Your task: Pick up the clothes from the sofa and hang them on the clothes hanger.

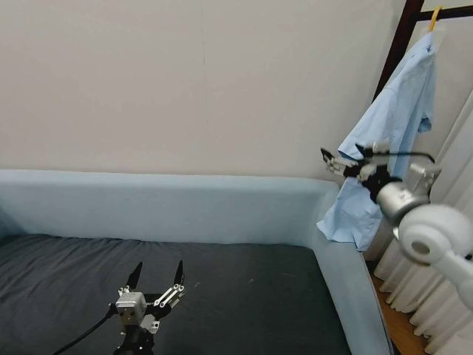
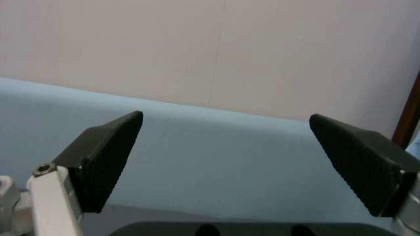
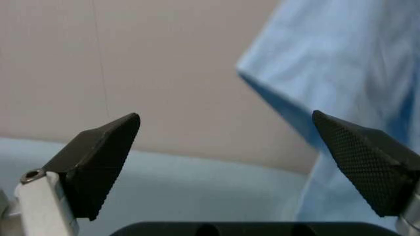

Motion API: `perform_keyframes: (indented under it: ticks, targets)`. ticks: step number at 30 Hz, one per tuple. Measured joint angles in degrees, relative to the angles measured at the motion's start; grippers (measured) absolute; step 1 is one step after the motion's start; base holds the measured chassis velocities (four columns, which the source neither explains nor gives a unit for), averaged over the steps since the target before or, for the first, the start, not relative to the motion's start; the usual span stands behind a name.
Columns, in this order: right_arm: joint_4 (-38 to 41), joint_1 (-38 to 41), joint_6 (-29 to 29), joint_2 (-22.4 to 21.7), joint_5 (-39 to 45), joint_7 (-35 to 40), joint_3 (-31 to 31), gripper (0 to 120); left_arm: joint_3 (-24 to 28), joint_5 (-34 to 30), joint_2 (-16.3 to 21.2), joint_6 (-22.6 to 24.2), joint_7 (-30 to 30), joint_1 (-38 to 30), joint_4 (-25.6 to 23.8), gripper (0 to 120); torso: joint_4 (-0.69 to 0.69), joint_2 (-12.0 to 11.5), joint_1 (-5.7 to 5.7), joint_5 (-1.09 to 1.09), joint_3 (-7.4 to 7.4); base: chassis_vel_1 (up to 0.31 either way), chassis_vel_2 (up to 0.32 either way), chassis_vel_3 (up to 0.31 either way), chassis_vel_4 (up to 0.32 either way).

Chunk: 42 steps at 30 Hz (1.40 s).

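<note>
One shirt (image 1: 400,126); long axis near-vertical

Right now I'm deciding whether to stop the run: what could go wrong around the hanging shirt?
The open right gripper sits close beside the light blue shirt; a sideways move could snag the cloth and tug it. The shirt drapes slantwise from the yellow hanger, so a tug might slide it off. The left gripper, open over the sofa seat, is far from it.

Left gripper (image 1: 157,272) sits low, fingers (image 2: 105,157) spread; right gripper (image 1: 329,160) is raised, fingers (image 3: 98,162) apart.
</note>
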Motion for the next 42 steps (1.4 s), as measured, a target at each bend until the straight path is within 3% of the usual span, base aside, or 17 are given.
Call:
perform_keyframes:
  ticks: [1, 3, 6, 7, 12, 13, 17, 22, 30, 42]
  targets:
    - [0.00, 0.00, 0.00, 0.00, 0.00, 0.00, 0.00, 100, 0.00, 0.00, 0.00, 0.00, 0.00, 0.00, 0.00, 100, 0.00, 0.00, 0.00, 0.00, 0.00, 0.000, 0.000, 0.000, 0.000]
    - [3.56, -14.41, 0.25, 4.44, -4.52, -1.46, 10.11, 100, -0.19, 0.54, -0.27, -0.14, 0.06, 0.07, 0.10, 100, -0.02, 0.00, 0.01, 0.03, 0.00, 0.000, 0.000, 0.000, 0.000]
    - [7.63, -32.21, 2.66, 13.45, -15.71, -7.01, 18.60, 100, -0.35, 1.68, -0.85, -0.29, 0.10, 0.04, 0.73, 100, -0.06, 0.00, 0.00, 0.04, -0.01, 0.000, 0.000, 0.000, 0.000]
    - [7.63, -32.21, 2.66, 13.45, -15.71, -7.01, 18.60, 100, -0.35, 1.68, -0.85, -0.29, 0.10, 0.04, 0.73, 100, -0.06, 0.00, 0.00, 0.04, -0.01, 0.000, 0.000, 0.000, 0.000]
    - [11.84, -47.82, 10.83, 29.31, -31.88, -14.50, 23.62, 100, 0.70, 3.00, -1.09, -0.83, 0.61, 0.78, 2.55, 100, -0.02, 0.01, -0.01, 0.01, -0.01, 0.000, 0.000, 0.000, 0.000]
    - [11.84, -47.82, 10.83, 29.31, -31.88, -14.50, 23.62, 100, 0.70, 3.00, -1.09, -0.83, 0.61, 0.78, 2.55, 100, -0.02, 0.01, -0.01, 0.01, -0.01, 0.000, 0.000, 0.000, 0.000]
    - [12.53, -53.78, 19.06, 38.12, -42.82, -18.40, 25.29, 100, 2.18, 4.28, -1.22, -1.14, 0.84, 0.79, 4.40, 100, -0.02, 0.01, -0.01, 0.00, 0.00, 0.000, 0.000, 0.000, 0.000]
    - [13.86, -55.89, 22.31, 42.52, -46.56, -19.52, 25.82, 100, 2.95, 5.13, -0.55, -0.97, -0.09, 0.25, 6.11, 100, -0.01, 0.01, 0.00, 0.00, 0.00, 0.000, 0.000, 0.000, 0.000]
    - [14.86, -56.83, 22.85, 44.34, -46.40, -19.75, 26.02, 100, 3.50, 5.13, -0.29, -1.16, -0.19, -0.39, 6.68, 100, -0.01, 0.01, 0.00, 0.00, 0.00, 0.000, 0.000, 0.000, 0.000]
    - [13.22, -58.49, 24.81, 48.69, -49.09, -20.15, 20.09, 100, 2.82, 5.34, -1.00, -3.27, -0.09, -0.47, 6.51, 100, -0.02, 0.00, 0.00, 0.01, 0.00, 0.000, 0.000, 0.000, 0.000]
